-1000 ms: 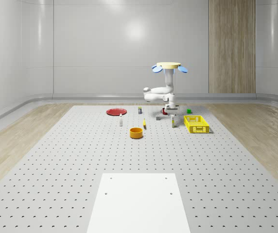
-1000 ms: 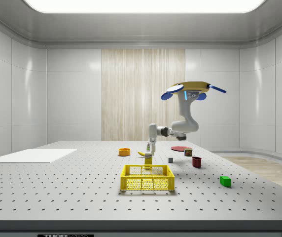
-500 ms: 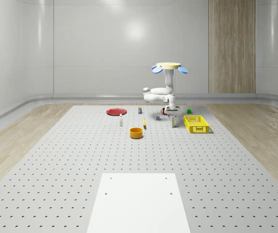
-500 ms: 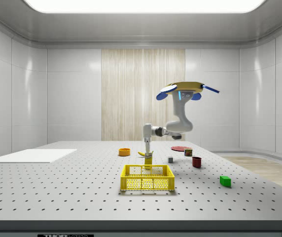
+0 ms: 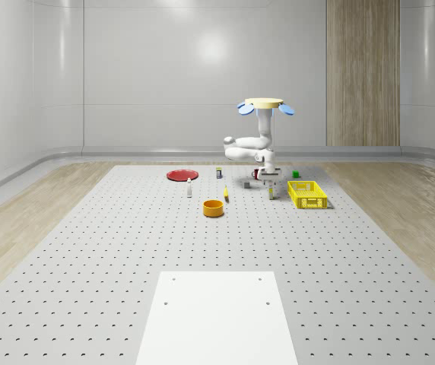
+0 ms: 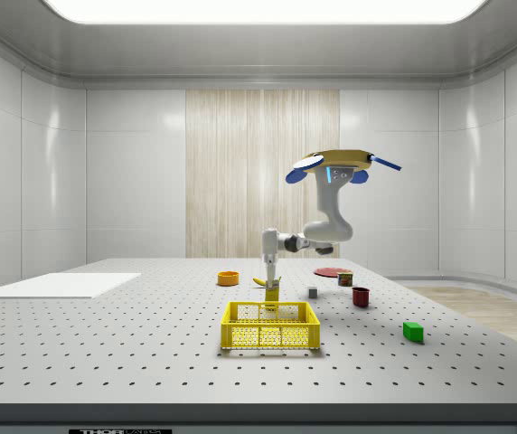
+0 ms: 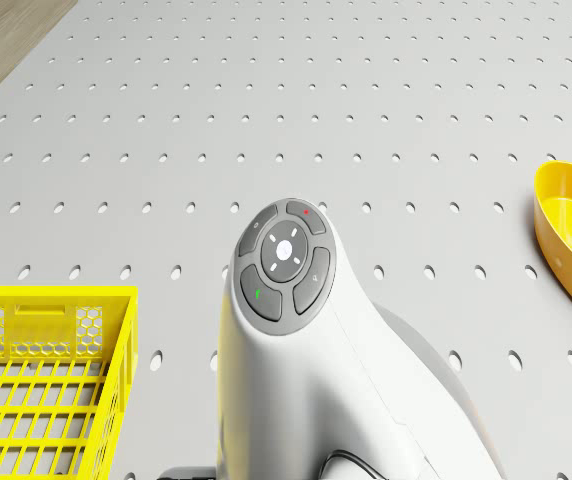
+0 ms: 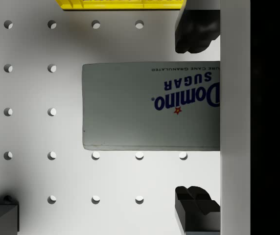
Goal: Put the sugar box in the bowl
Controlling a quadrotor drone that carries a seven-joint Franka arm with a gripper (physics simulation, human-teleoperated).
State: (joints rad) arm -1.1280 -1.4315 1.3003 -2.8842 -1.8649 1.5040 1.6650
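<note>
Sugar box (image 8: pixel 150 105) stands mid-frame in the wrist view, beside the yellow crate (image 6: pixel 270 325); the gripper (image 8: pixel 197 117), spread wide and empty, should descend centred before closing. Drone (image 6: pixel 342 164) hovers above.

Whole-scene and side cameras share the table (image 5: pixel 88 251) from afar; wrist camera looks straight down.
</note>
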